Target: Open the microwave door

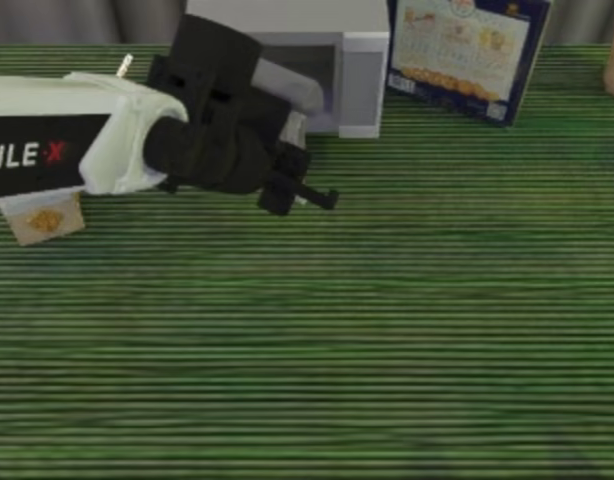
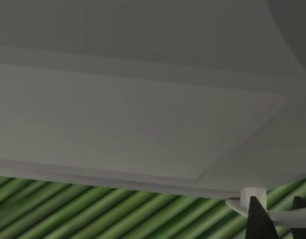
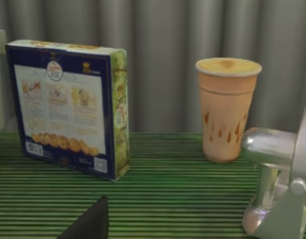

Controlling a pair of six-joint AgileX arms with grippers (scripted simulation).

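Left gripper (image 1: pixel 302 198) of ours sits at the front of the microwave (image 1: pixel 287 15), closed on the pale handle (image 2: pixel 252 195) of the microwave door (image 1: pixel 287 85). In the left wrist view two dark fingertips (image 2: pixel 257 224) stand on either side of that bar, right against it, with nothing else between them. The door's flat grey panel fills nearly all of this view, and a strip of the green striped tabletop (image 1: pixel 387 350) shows past its edge.

From above, we see the microwave at the back of the tabletop, a little left of centre. Its door looks angled outward from the box towards our left arm, so it seems partly open, though the arm covers much of it. The narrow control panel (image 1: pixel 362 85) is on the microwave's right side.

Just right of the microwave stands a blue printed carton (image 1: pixel 467 55), upright and apart from it. An orange cup (image 3: pixel 227 107) stands further right, near the tabletop's right edge, and a silvery metal object (image 3: pixel 272 189) is close to it in the right wrist view. A small tan packet (image 1: pixel 45 220) lies partly under our left arm at the left edge.

Our right arm is outside the top view. Only a dark corner of the right gripper (image 3: pixel 90 221) shows, and we cannot tell its state.
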